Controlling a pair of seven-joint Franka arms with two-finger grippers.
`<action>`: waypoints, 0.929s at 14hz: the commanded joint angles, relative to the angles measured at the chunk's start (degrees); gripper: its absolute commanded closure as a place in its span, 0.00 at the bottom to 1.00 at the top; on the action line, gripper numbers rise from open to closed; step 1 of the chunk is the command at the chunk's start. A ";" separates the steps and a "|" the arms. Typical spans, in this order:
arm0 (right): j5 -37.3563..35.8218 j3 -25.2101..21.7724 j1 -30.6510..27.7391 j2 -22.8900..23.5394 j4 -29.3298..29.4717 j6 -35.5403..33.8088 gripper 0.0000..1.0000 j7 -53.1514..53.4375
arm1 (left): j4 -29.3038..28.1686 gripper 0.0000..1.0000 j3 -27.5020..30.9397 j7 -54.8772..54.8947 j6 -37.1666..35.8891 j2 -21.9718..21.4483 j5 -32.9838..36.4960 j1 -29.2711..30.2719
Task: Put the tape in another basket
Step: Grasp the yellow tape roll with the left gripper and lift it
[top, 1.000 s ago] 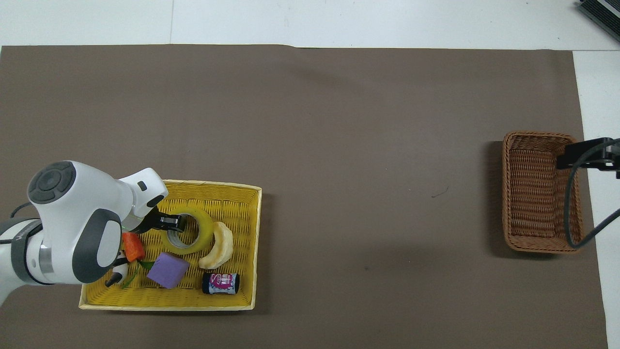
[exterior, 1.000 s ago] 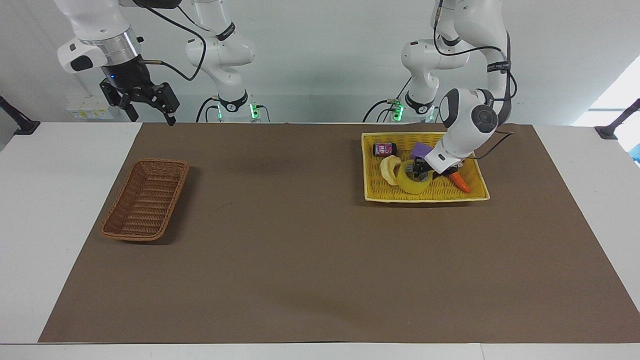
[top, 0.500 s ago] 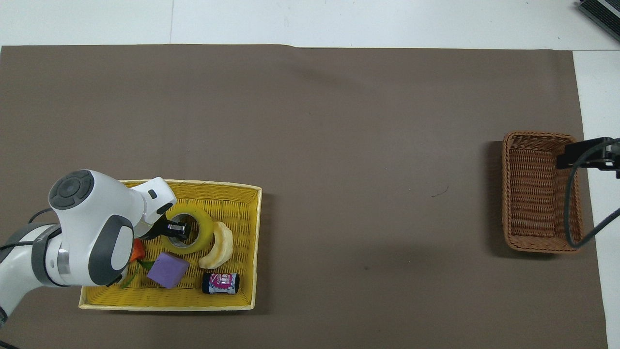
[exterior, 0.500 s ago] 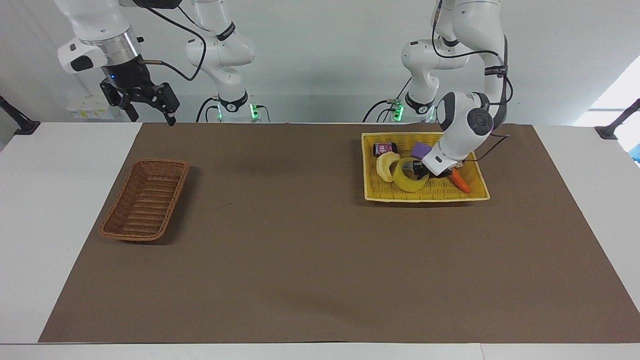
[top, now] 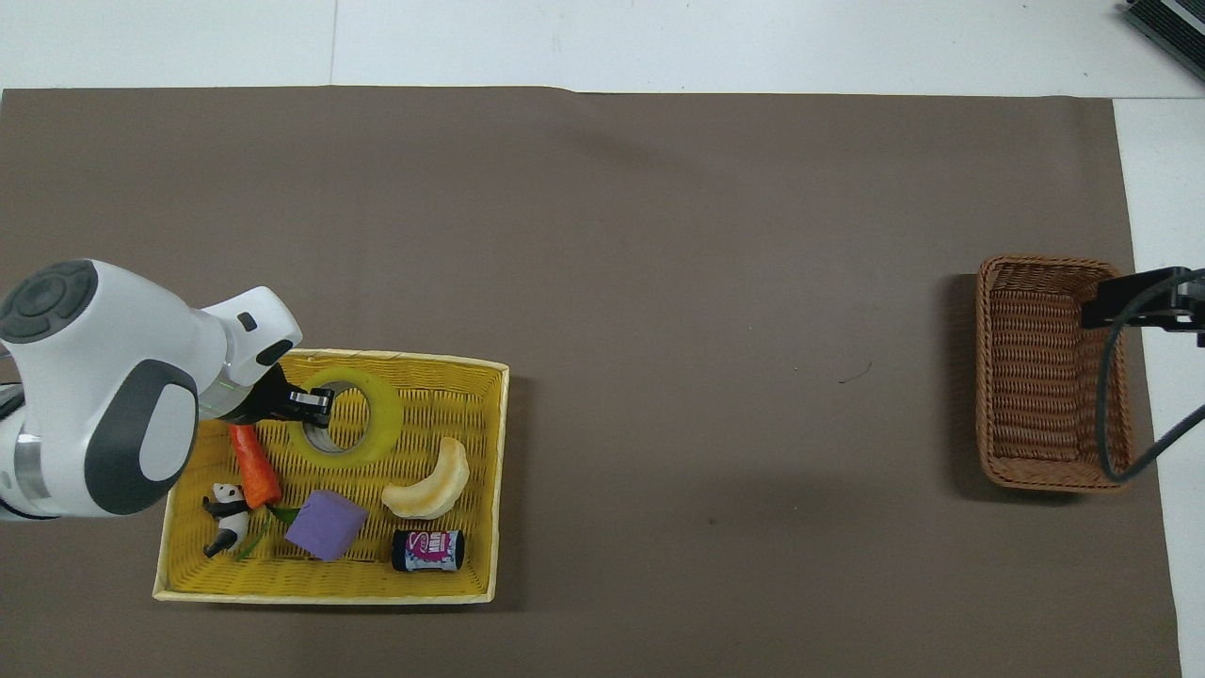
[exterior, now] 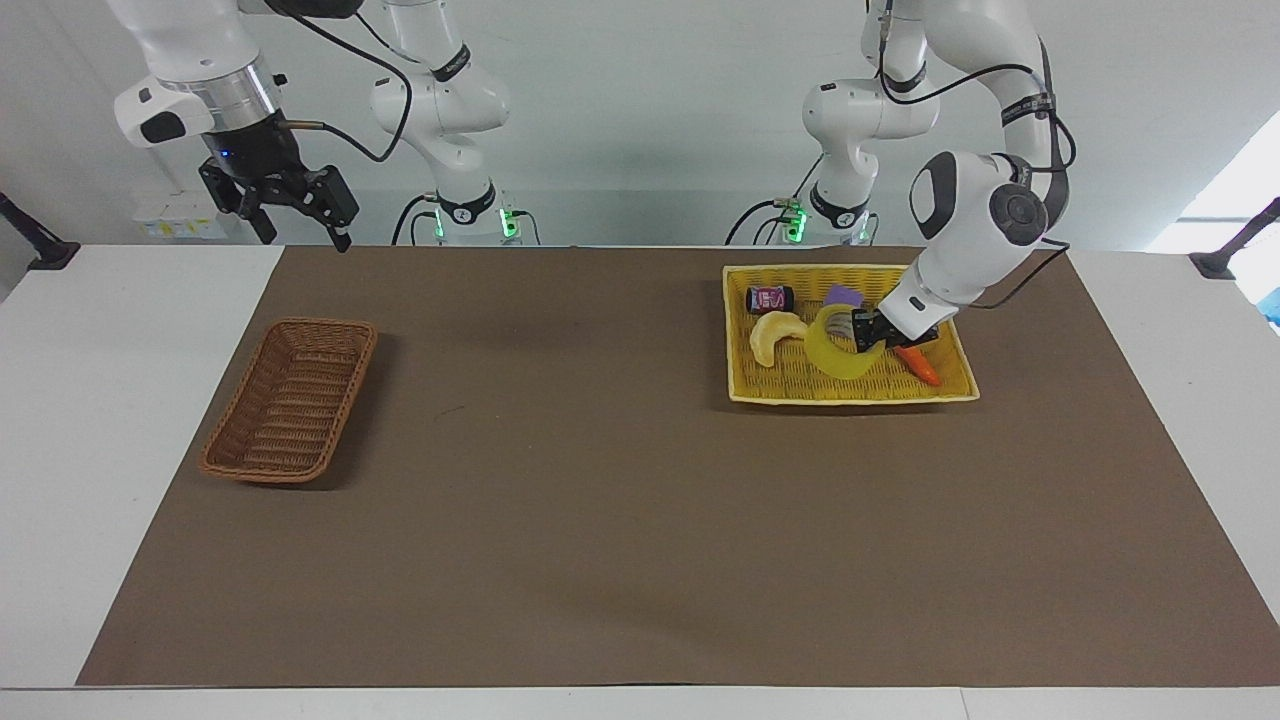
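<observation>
The brown mat [exterior: 600,520] on the table lies bare between the tray [top: 471,480] and the basket [exterior: 290,400], so that stretch is open for passage. Inside the tray, the tape [top: 353,426] is crowded: the carrot [top: 254,465] and the left end effector [top: 306,407] lie beside it, the crescent [top: 428,482] and purple block [top: 325,525] nearer the robots. The right end effector [exterior: 295,205] hangs above the table edge near the basket.
</observation>
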 commanded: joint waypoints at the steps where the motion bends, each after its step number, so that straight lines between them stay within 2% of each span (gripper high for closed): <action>1: 1.37 -0.16 0.05 -0.47 -0.32 -0.76 0.00 0.56 | 3.92 1.00 -0.20 -2.26 -2.10 -0.89 -0.63 0.23; 6: 1.37 -0.16 0.05 -0.47 -0.32 -0.76 0.00 0.56 | 8.32 1.00 -1.16 -7.35 -2.10 0.26 -0.72 -1.87; 10: 1.37 -0.16 0.05 -0.47 -0.32 -0.85 0.00 0.56 | 9.03 1.00 -1.08 -14.02 -1.76 0.34 -4.84 -7.05; 13: 1.37 -0.16 0.05 -0.47 -0.32 -0.76 0.00 0.56 | 9.55 1.00 -1.16 -23.33 -0.53 0.34 -5.02 -12.84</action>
